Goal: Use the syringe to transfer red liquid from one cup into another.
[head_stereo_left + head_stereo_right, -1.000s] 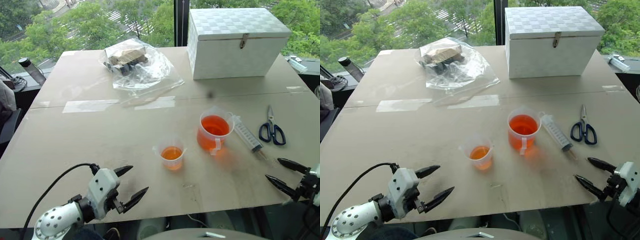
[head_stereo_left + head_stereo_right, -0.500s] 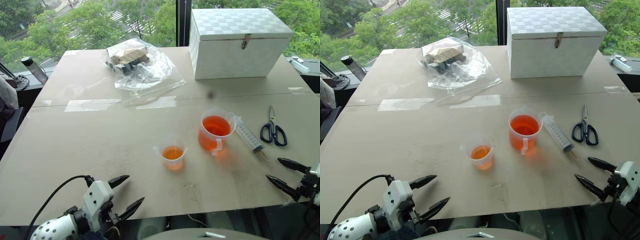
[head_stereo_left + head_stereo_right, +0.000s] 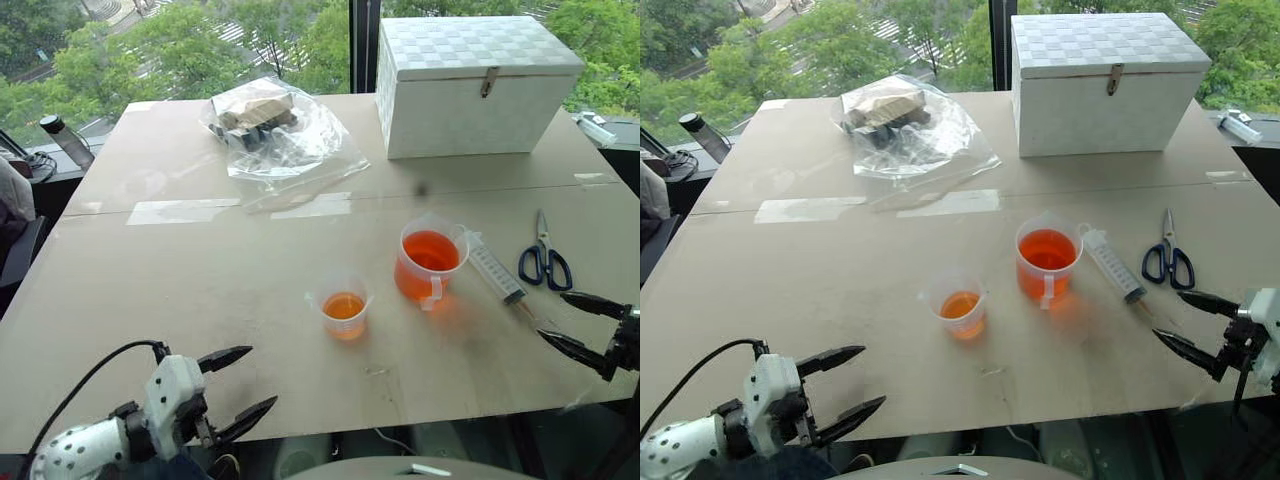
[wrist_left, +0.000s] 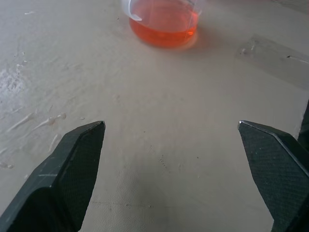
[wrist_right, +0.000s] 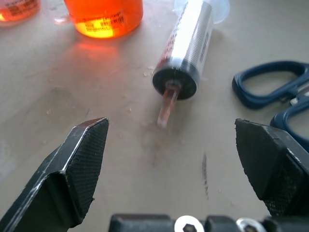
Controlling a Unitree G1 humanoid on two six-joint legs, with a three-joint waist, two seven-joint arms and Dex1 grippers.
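The syringe (image 3: 495,272) lies flat on the surface (image 3: 200,280), just beside the big cup (image 3: 428,262) on its right side, with the thin tip pointing to the near edge. This probably makes it easy to take from the front. The right end effector (image 3: 580,322) hovers low near that tip with its two fingers wide apart and nothing between them; in the right wrist view the tip points toward the gap, so I judge it is lining up to take the syringe. The scissors (image 3: 545,262) lie close on the other side and could be in the way. The big cup holds much red liquid (image 3: 431,250); the small cup (image 3: 344,308) stands apart to its left with only a little. The left end effector (image 3: 236,383) hangs open and empty over the near edge, facing the small cup, maybe to steady it.
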